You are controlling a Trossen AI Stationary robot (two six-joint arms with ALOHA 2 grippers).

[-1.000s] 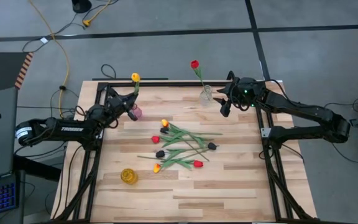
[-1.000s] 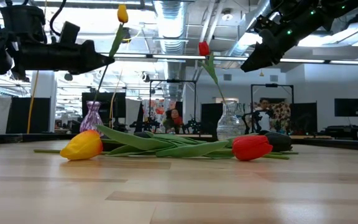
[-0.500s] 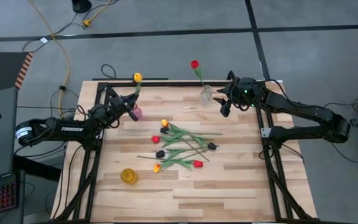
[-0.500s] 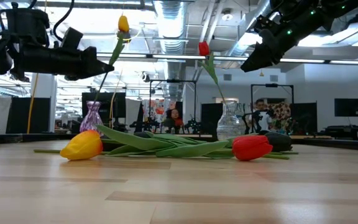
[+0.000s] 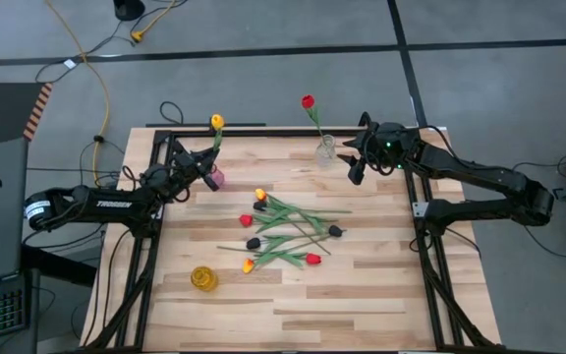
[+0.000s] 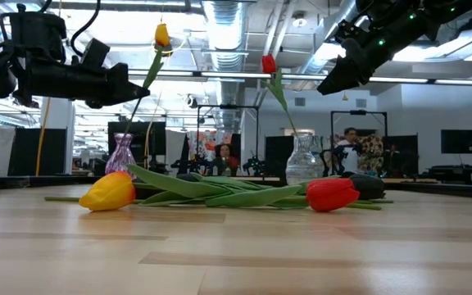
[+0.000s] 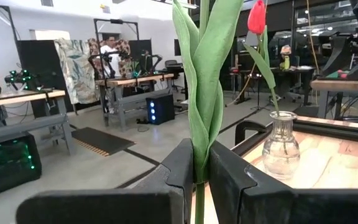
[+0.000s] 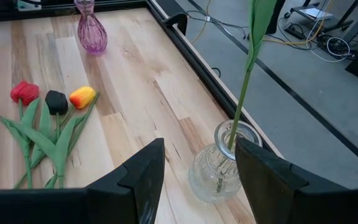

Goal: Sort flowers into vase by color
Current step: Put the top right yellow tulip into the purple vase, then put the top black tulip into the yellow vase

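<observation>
Amber vase point(image 5: 203, 279) stands alone at the near left of the bench point(image 5: 362, 285), well apart from the rest. Mid-bench, a loose heap of tulips point(image 5: 288, 236) lies flat, stems crossing; from the low view a yellow head point(image 6: 109, 192) points left and a red head point(image 6: 332, 194) right, with dark heads among the leaves. Farther back on the left, the purple vase point(image 5: 215, 178) holds a yellow tulip point(image 5: 216, 123) that leans away from the arm, head high above the neck. Left gripper point(image 5: 200, 167) sits just beside that vase; in the left wrist view its fingers point(image 7: 182, 168) are clenched on the tulip's stem and leaf, the green running up between them. At the far edge, centre-right, the clear vase point(image 5: 326, 150) carries one red tulip point(image 5: 308, 102), stem tilted. Right gripper point(image 5: 356, 169) hovers just right of the clear vase, clear of it; in the right wrist view its fingers point(image 8: 143, 177) stand released, wide apart, with vase and stem showing beyond the gap and nothing between them. From the low view the right arm hangs above the bench, off the surface. People show far off in the room behind.
</observation>
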